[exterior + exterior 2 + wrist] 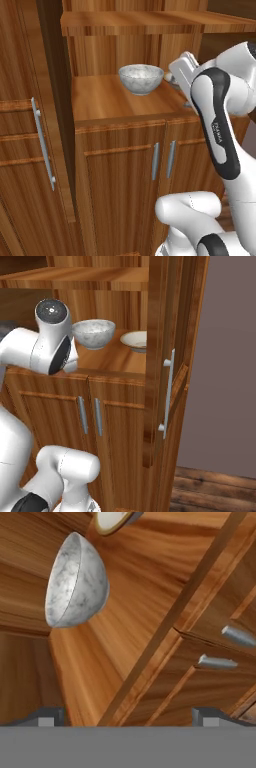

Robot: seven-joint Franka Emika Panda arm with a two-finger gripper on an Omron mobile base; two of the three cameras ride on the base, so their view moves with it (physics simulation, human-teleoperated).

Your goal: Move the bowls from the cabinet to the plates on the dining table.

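Note:
The cabinet (120,165) stands with its upper doors open. On its wooden shelf (107,97) sits the deep grey-white marbled bowl (141,78) (93,332) (75,582). Beside it rests the shallower beige bowl (136,340) (112,519), mostly hidden behind my hand in the left base view. My gripper (129,717) is open with nothing between its fingertips (47,717). It hovers in front of the shelf's front edge, short of both bowls. The hand view is rolled sideways. The plates and the dining table are out of view.
An opened upper door with a grey bar handle (43,145) stands at the left. The other opened door (167,356) juts out at the right. Two closed lower doors with slim handles (163,160) sit under the shelf. A higher shelf (150,22) caps the space above the bowls.

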